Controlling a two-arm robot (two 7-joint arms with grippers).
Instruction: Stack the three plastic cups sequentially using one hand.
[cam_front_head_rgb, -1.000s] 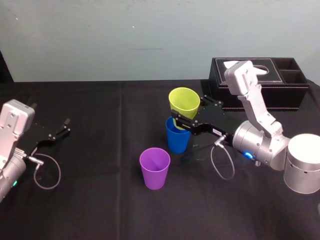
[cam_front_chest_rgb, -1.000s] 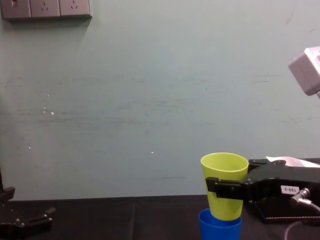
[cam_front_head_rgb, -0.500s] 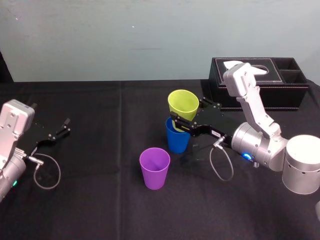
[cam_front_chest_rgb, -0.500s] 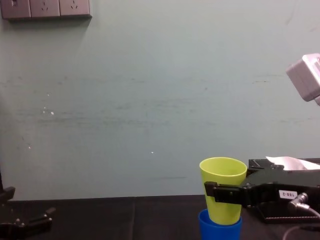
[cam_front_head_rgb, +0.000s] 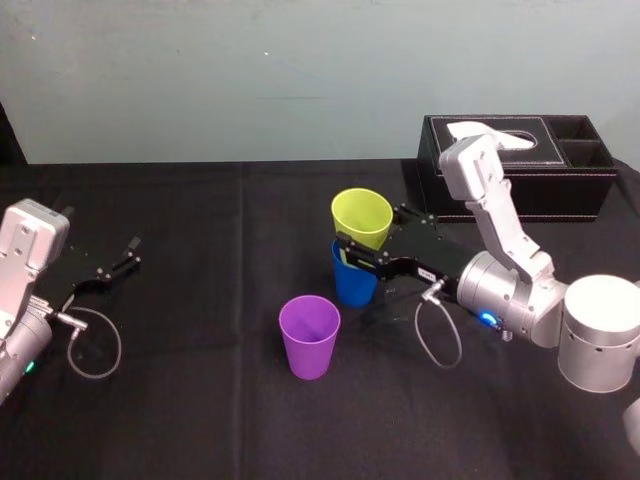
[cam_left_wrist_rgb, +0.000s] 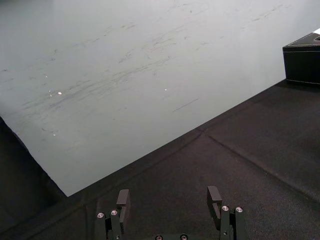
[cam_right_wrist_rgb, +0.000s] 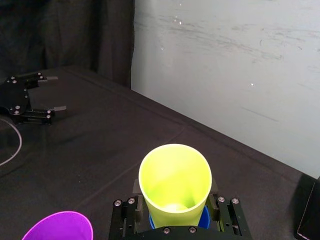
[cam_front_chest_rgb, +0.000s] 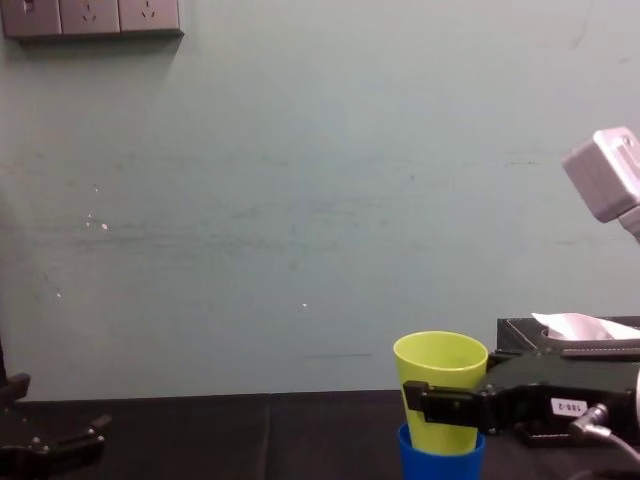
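My right gripper (cam_front_head_rgb: 352, 247) is shut on the yellow-green cup (cam_front_head_rgb: 362, 218), one finger on each side of it. That cup hangs upright with its base dipping into the mouth of the blue cup (cam_front_head_rgb: 354, 280), which stands on the black table. The wrist view shows the yellow-green cup (cam_right_wrist_rgb: 174, 183) between the fingers, blue rim (cam_right_wrist_rgb: 204, 218) beneath it. The chest view shows the same pair: yellow-green cup (cam_front_chest_rgb: 440, 390), blue cup (cam_front_chest_rgb: 440, 467), right gripper (cam_front_chest_rgb: 422, 400). The purple cup (cam_front_head_rgb: 309, 336) stands alone nearer me, to the left. My left gripper (cam_front_head_rgb: 132, 249) rests open at far left.
A black tissue box (cam_front_head_rgb: 520, 165) with white tissue stands at the back right, behind my right arm. Black cloth (cam_front_head_rgb: 200, 400) covers the table; a pale wall rises behind it. A grey cable loops under each wrist.
My right gripper has lowered the yellow-green cup and shifted it slightly left, so its base now sinks into the blue cup. The left arm has not moved.
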